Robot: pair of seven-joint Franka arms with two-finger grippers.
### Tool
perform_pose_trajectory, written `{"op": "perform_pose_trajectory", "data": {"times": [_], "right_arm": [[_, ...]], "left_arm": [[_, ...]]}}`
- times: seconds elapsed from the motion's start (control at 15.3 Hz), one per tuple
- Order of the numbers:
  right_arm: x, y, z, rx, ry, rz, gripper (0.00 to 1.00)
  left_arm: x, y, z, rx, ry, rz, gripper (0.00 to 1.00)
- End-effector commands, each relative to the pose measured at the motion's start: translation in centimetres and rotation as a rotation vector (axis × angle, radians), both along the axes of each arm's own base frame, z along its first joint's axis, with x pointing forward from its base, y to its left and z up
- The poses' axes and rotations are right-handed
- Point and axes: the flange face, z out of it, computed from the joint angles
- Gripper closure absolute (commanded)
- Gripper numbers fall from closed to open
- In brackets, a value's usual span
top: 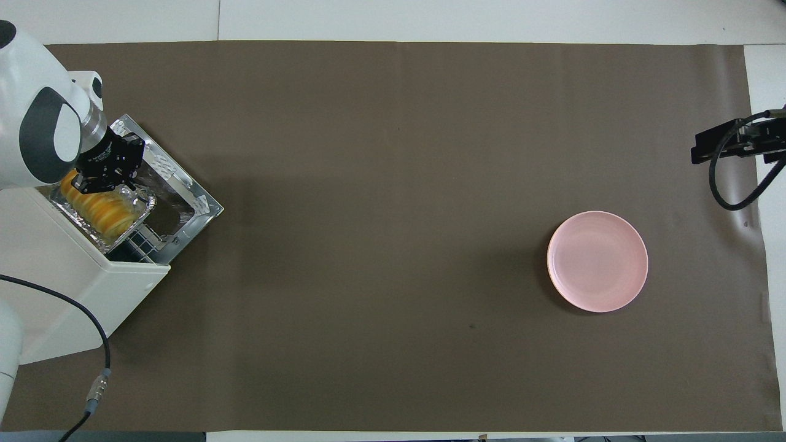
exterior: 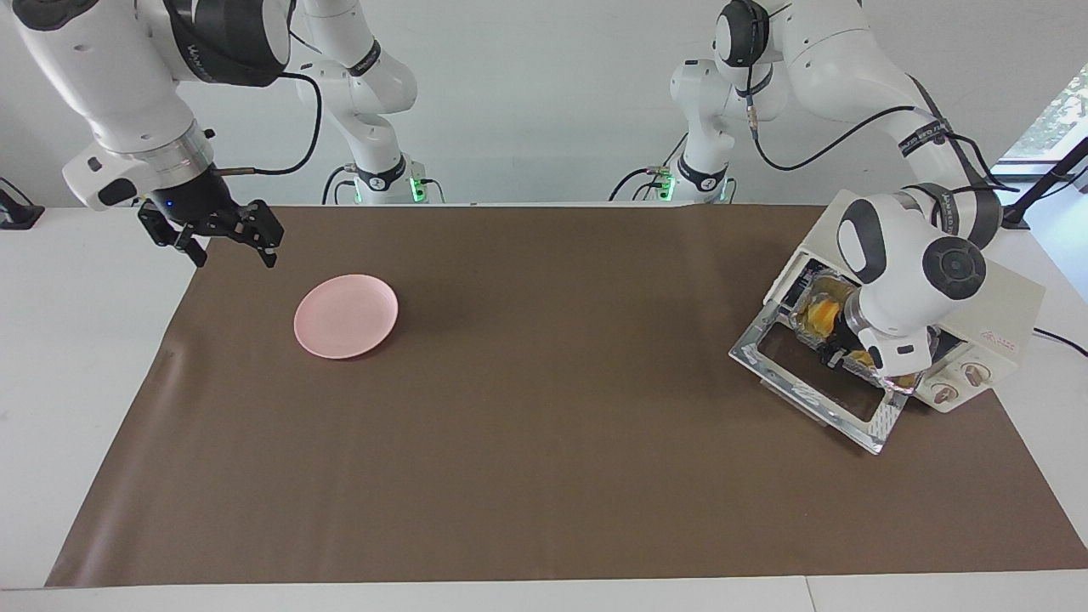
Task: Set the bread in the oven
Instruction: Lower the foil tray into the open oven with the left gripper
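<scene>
The left gripper (top: 105,178) sits at the left edge of the overhead view, at the mouth of the oven (top: 80,288), its black fingers down at the rim of the crinkled foil tray (top: 138,205) that carries the bread (top: 101,209). Whether those fingers pinch the tray's edge or merely rest against it, I cannot tell; the wrist hides them in the facing view, at the right of the frame. The yellow-orange loaf lies in the tray, and the tray rests partly inside the oven's opening, over the hinge end of the dropped door (top: 184,199). The door lies flat on the brown mat (top: 393,245), its silver frame pointing toward the middle of the table.

The oven stands at the left arm's end of the table, turned at an angle, its two knobs (exterior: 959,382) visible in the lower right of the facing view beside the open door. A black cable (top: 92,344) trails from the lower left of the overhead frame.

From the door's free edge the mat runs bare across the centre of both frames to the pink plate (exterior: 346,315), which lies well apart toward the right arm's end.

The right gripper (exterior: 228,236) waits in the upper left of the facing view, raised over the mat's corner — fingers spread wide, holding nothing.
</scene>
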Motion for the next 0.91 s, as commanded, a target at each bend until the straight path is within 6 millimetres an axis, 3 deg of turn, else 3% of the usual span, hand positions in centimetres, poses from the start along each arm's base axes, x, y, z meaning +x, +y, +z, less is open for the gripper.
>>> {"op": "perform_pose_trajectory", "data": {"times": [0.0,0.85], "right_arm": [[-0.5,0.1,0.0,-0.010,0.009,0.019,0.00],[-0.5,0.1,0.0,-0.010,0.009,0.019,0.00]], "left_arm": [[-1.6,0.7,0.7,-0.008,-0.019,-0.014,1.00],[-2.7,2.5,-0.2,0.008,0.003,-0.066,1.00]]}}
